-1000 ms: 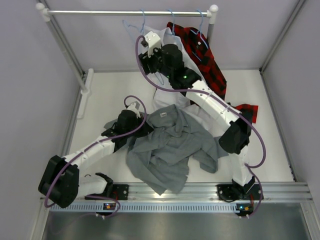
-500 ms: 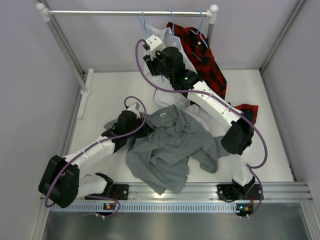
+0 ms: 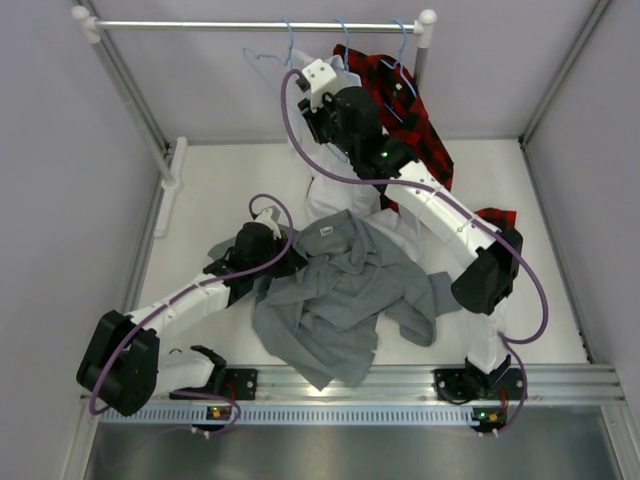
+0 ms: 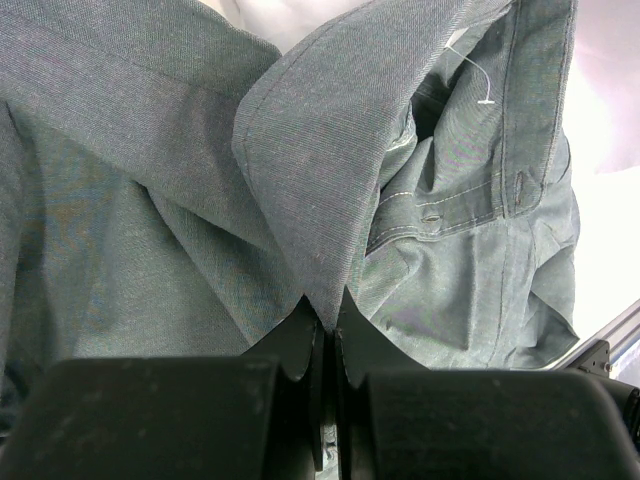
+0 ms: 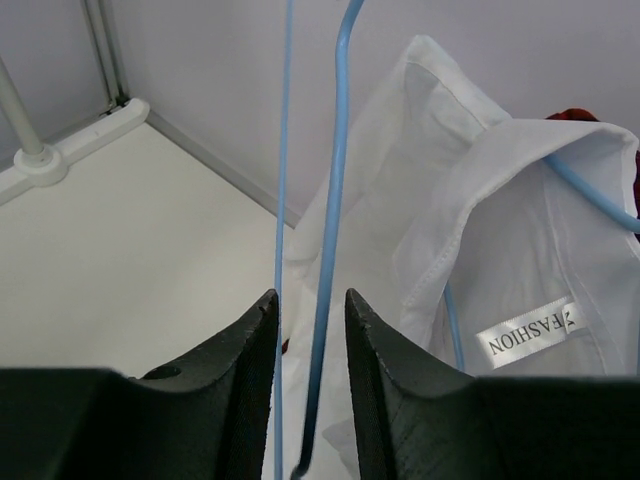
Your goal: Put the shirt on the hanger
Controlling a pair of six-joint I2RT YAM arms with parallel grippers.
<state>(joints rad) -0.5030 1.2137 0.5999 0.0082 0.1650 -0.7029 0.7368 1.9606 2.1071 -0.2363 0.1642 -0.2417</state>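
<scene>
The grey shirt [image 3: 340,295] lies crumpled on the white table between the arms. My left gripper [image 3: 286,260] is at its left edge. In the left wrist view that gripper [image 4: 323,312] is shut on a fold of the grey shirt [image 4: 330,150] by the collar. The empty light-blue hanger [image 3: 262,57] hangs from the rail. My right gripper [image 3: 304,100] is raised beside it. In the right wrist view the right gripper [image 5: 310,295] is open, with one hanger wire [image 5: 335,200] between the jaws and a second wire along the left finger [image 5: 240,350].
A white shirt [image 5: 500,230] and a red-and-black plaid shirt [image 3: 410,110] hang on other blue hangers right of my right gripper. The metal rail [image 3: 200,24] spans the back, with its post and foot [image 3: 170,170] at the left. Grey walls close in at the left, back and right.
My right gripper has moved up and a little right toward the rail, and the hanger wire now runs between its jaws. The left arm and the grey shirt have not moved.
</scene>
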